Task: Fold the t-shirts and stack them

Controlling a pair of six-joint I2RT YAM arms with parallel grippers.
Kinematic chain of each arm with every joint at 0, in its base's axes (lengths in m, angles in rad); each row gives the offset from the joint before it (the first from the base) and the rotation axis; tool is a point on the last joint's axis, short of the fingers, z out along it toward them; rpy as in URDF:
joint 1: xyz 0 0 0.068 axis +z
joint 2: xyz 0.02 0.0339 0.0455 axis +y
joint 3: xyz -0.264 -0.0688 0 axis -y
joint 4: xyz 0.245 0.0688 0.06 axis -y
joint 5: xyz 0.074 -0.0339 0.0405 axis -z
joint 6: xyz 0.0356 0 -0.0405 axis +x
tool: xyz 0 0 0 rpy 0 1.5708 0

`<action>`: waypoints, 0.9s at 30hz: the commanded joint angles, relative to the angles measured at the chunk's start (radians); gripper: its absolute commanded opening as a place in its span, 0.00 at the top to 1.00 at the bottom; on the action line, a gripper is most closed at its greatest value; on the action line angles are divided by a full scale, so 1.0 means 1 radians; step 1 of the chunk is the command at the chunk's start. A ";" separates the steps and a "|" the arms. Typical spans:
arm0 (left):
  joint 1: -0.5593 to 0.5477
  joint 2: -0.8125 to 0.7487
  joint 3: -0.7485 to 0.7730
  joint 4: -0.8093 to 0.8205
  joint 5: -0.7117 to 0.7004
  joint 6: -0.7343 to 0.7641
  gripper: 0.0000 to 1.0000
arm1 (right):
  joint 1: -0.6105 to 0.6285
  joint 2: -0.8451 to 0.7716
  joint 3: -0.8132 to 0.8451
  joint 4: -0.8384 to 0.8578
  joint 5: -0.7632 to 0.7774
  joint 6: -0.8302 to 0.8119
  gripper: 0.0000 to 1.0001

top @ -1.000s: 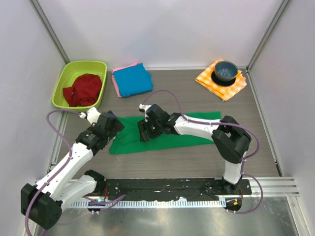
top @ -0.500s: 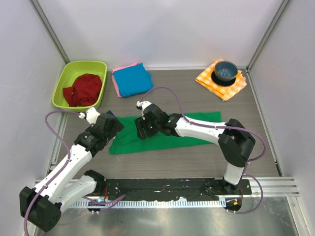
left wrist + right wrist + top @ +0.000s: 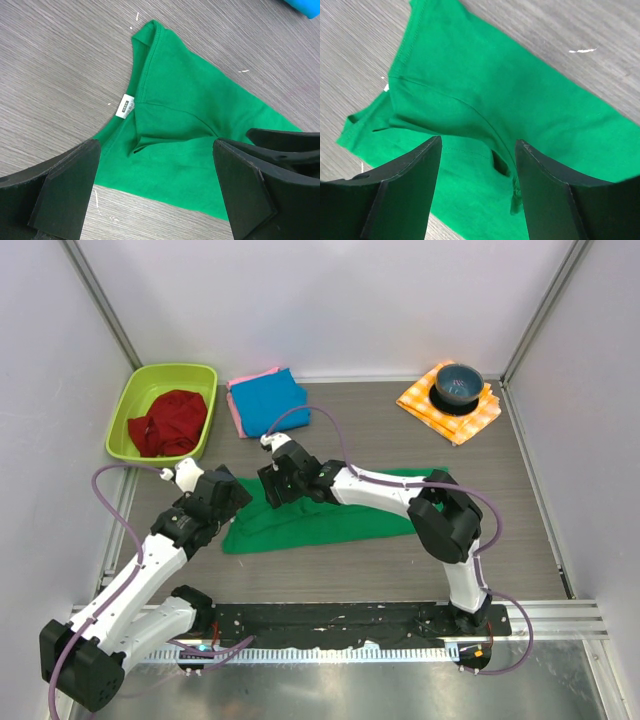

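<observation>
A: Near the middle of the table (image 3: 540, 500), how do the grippers stand?

B: The left gripper (image 3: 232, 502) (image 3: 156, 150) is spread wide over the left end of the green t-shirt (image 3: 340, 518) (image 3: 175, 100), by the collar and its white label (image 3: 125, 106), with nothing held. The right gripper (image 3: 272, 486) (image 3: 477, 145) is also spread, low over a raised fold of that shirt just to the right, and grips nothing I can see.

A: And the containers?

B: At far left, a green bin (image 3: 165, 370) holds a crumpled red cloth (image 3: 168, 423). At far right, a dark bowl (image 3: 459, 383) stands on the checked cloth (image 3: 425, 402); I cannot tell its contents. The blue t-shirt (image 3: 268, 405) lies folded on the pink t-shirt (image 3: 234, 412), beside the bin.
</observation>
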 commanded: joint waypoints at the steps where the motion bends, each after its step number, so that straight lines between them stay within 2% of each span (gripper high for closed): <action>1: 0.004 -0.008 0.017 0.005 -0.037 0.020 0.00 | 0.000 0.016 0.029 0.032 -0.026 -0.008 0.34; 22: 0.004 -0.023 -0.020 0.018 -0.014 -0.001 0.00 | 0.000 -0.006 -0.100 0.067 -0.147 0.034 0.35; 27: 0.004 -0.028 -0.028 0.020 -0.010 -0.006 0.00 | 0.011 -0.055 -0.166 0.085 -0.179 0.052 0.36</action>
